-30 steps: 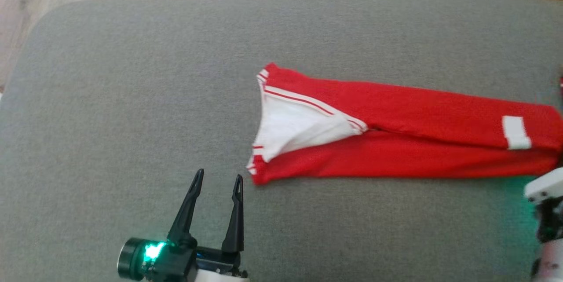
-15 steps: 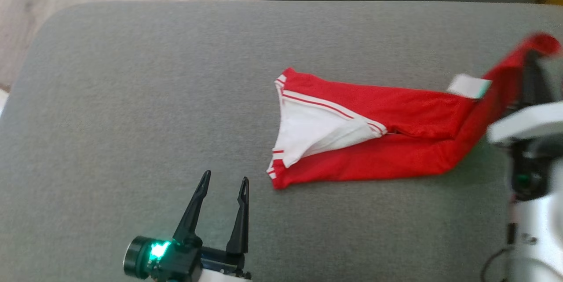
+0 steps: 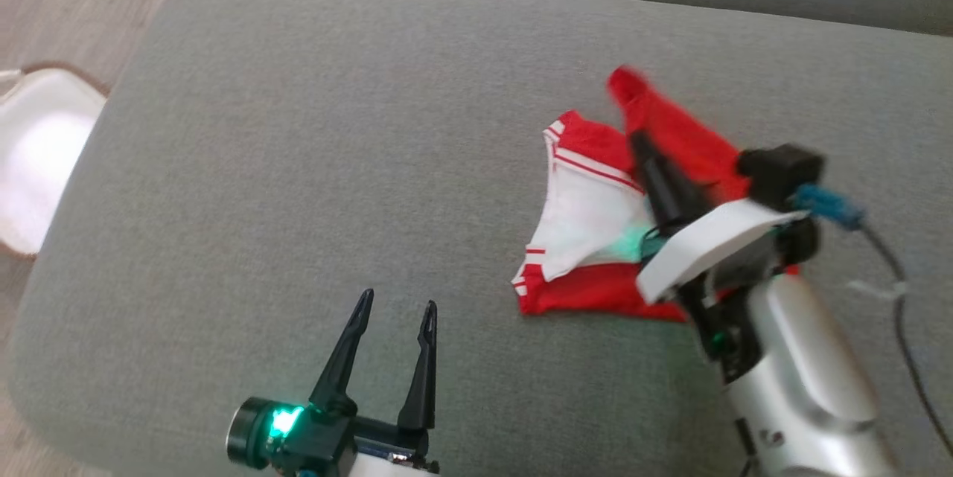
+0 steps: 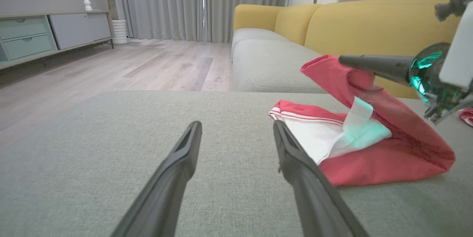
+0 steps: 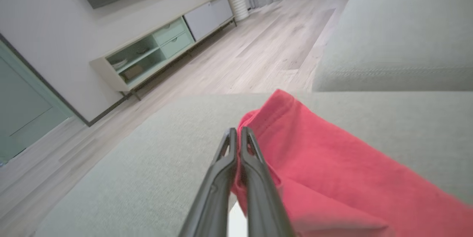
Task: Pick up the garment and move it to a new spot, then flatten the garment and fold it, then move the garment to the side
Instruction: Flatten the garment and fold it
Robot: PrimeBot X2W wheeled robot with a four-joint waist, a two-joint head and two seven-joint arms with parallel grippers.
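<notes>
Garment (image 3: 588, 220) soft, limp; our right fingers (image 3: 659, 179) clenched on red hem, left fingers (image 3: 344, 358) spread empty; we'd grip corners.

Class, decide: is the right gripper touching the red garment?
Touching. The right wrist view shows the right gripper shut on an edge of the red garment.

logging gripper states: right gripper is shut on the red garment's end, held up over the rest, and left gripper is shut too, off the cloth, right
No: the left gripper is open, fingers spread, as the left wrist view shows. The right gripper is indeed shut on the end of the red garment.
</notes>
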